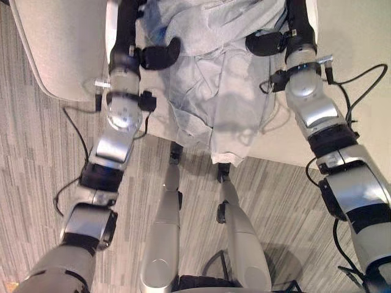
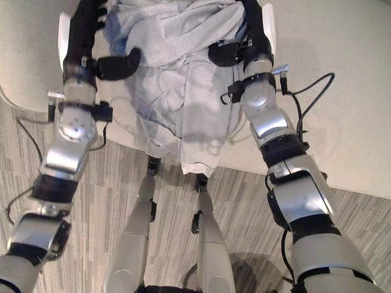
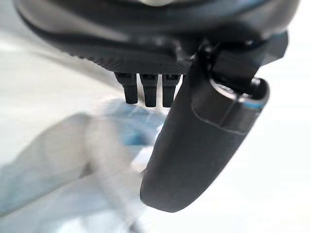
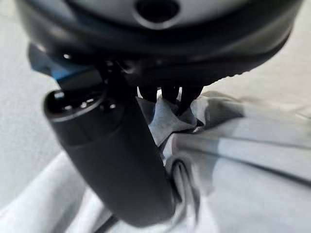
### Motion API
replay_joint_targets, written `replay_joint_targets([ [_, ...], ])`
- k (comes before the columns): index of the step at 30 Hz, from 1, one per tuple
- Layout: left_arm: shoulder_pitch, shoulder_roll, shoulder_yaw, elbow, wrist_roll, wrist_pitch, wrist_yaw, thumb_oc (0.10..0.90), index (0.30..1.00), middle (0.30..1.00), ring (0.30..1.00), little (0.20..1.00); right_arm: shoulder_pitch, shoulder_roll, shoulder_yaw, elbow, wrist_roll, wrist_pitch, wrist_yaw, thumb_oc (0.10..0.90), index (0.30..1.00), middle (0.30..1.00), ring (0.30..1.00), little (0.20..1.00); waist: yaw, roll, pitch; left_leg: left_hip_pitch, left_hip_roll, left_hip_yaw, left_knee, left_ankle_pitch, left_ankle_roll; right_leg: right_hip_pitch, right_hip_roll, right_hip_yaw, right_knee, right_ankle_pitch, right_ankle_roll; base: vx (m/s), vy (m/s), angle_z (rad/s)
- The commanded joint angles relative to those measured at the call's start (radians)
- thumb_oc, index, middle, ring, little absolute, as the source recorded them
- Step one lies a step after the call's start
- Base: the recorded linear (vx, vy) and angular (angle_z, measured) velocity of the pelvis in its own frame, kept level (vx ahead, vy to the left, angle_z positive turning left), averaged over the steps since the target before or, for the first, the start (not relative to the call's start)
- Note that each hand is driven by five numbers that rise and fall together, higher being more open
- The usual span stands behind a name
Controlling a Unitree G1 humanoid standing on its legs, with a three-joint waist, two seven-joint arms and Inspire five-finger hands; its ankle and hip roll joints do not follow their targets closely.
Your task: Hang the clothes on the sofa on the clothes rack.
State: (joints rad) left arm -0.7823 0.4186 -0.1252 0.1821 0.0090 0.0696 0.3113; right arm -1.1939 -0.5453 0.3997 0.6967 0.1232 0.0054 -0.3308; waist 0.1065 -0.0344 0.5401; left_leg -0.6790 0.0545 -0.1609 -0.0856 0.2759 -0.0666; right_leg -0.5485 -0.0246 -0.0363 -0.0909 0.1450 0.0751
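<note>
A pale grey-blue garment (image 1: 226,91) lies crumpled on the beige sofa (image 2: 342,91), and its lower edge hangs over the seat's front towards the floor. My left hand (image 1: 160,55) is moving at the garment's left side, thumb pointing inward over the cloth. Its wrist view shows straight fingers (image 3: 148,90) above blurred blue-grey cloth (image 3: 73,160), holding nothing. At the garment's right side is my right hand (image 1: 267,43), thumb also turned inward. Its straight fingers (image 4: 167,94) touch a raised fold of the garment (image 4: 167,121), with the thumb (image 4: 121,160) standing apart.
A rounded sofa cushion (image 1: 55,49) lies to the left of the garment. Grey wood-grain floor (image 1: 36,183) runs in front of the sofa's edge.
</note>
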Motion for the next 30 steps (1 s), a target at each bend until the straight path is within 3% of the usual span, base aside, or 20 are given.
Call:
replay_joint_targets([
  [1, -0.142, 0.005, 0.032, -0.048, 0.08, -0.077, 0.019, 0.8, 0.9, 0.9, 0.9, 0.9, -0.059, -0.038, 0.015, 0.022, -0.024, -0.005, -0.004, 0.8, 0.9, 0.9, 0.9, 0.9, -0.002, 0.044, -0.02, 0.129, 0.01, -0.032, -0.002, -0.223, 0.008, 0.001, -0.05, 0.073, 0.004, -0.017, -0.036, 0.02, -0.054, 0.02],
  [9, -0.046, -0.022, 0.076, -0.148, 0.099, -0.072, 0.009, 0.8, 0.9, 0.9, 0.9, 0.9, 0.022, -0.057, -0.025, 0.013, -0.042, -0.008, -0.008, 0.8, 0.9, 0.9, 0.9, 0.9, 0.004, 0.06, -0.02, 0.144, 0.009, -0.031, -0.002, -0.227, 0.011, 0.019, -0.047, 0.076, 0.004, -0.015, -0.036, 0.0, -0.049, 0.01],
  [13, -0.18, 0.012, 0.022, -0.005, 0.059, -0.077, 0.04, 0.8, 0.9, 0.9, 0.9, 0.9, -0.003, -0.053, -0.003, 0.001, -0.04, -0.009, -0.007, 0.8, 0.9, 0.9, 0.9, 0.9, -0.014, 0.054, -0.02, 0.128, 0.02, -0.04, -0.002, -0.231, 0.012, -0.001, -0.042, 0.073, 0.004, -0.018, -0.037, -0.01, -0.063, -0.01],
  [23, -0.302, -0.007, -0.084, 0.068, 0.033, -0.074, 0.037, 0.8, 0.9, 0.9, 0.9, 0.9, -0.081, -0.045, 0.041, 0.047, -0.041, -0.006, -0.019, 0.8, 0.9, 0.9, 0.9, 0.9, -0.03, 0.056, -0.02, 0.109, 0.021, -0.053, -0.002, -0.232, 0.007, -0.025, -0.041, 0.08, 0.004, -0.016, -0.037, 0.0, -0.018, 0.0],
  [30, -0.288, -0.034, -0.098, 0.057, 0.031, -0.068, 0.03, 0.8, 0.9, 0.9, 0.9, 0.9, -0.121, -0.051, 0.074, 0.081, -0.044, -0.001, -0.027, 0.8, 0.9, 0.9, 0.9, 0.9, -0.032, 0.065, -0.02, 0.096, 0.019, -0.06, -0.002, -0.232, 0.007, -0.04, -0.038, 0.089, 0.004, -0.013, -0.035, 0.0, 0.0, 0.0],
])
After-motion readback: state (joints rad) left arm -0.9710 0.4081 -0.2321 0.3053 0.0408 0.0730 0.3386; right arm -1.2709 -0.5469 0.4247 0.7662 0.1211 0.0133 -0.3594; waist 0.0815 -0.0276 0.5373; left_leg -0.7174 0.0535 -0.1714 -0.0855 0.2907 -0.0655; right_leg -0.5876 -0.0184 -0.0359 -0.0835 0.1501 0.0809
